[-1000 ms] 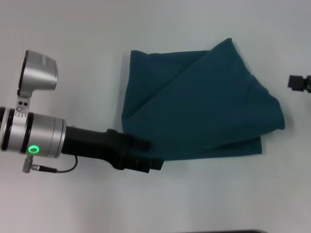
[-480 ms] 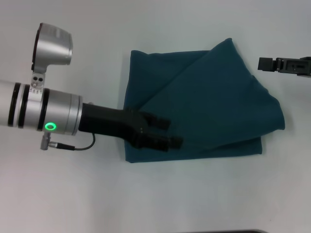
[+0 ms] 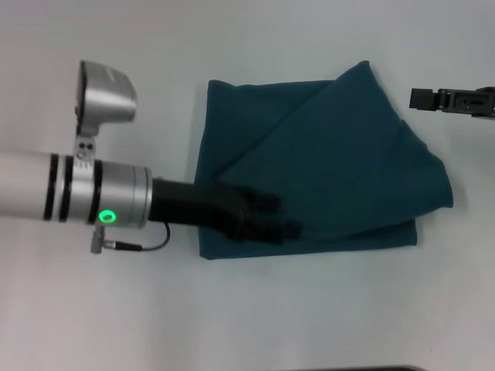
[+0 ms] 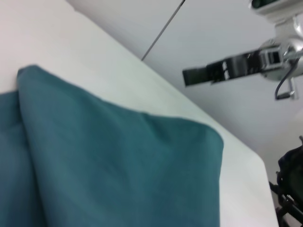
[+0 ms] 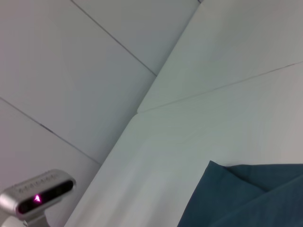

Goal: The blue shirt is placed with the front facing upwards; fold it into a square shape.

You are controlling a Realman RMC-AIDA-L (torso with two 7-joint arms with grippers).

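Note:
The blue shirt (image 3: 332,170) lies folded into a rough square on the white table, plain teal side up, with a diagonal fold across it. No lettering or collar shows. My left gripper (image 3: 280,215) reaches in from the left and hovers over the shirt's near left part, its two black fingers spread open with nothing between them. My right gripper (image 3: 424,99) pokes in at the right edge, beyond the shirt's far right corner and apart from it. The left wrist view shows the shirt (image 4: 118,165) close up and the right gripper (image 4: 203,74) farther off. The shirt's corner (image 5: 246,198) shows in the right wrist view.
The white table (image 3: 116,325) surrounds the shirt on all sides. A dark strip (image 3: 348,369) runs along the table's near edge. The left arm's silver camera housing (image 5: 38,195) appears in the right wrist view.
My left arm has moved right, from the shirt's near left corner to over the cloth, and its fingers now stand spread. The right gripper came in from the right edge, then held still.

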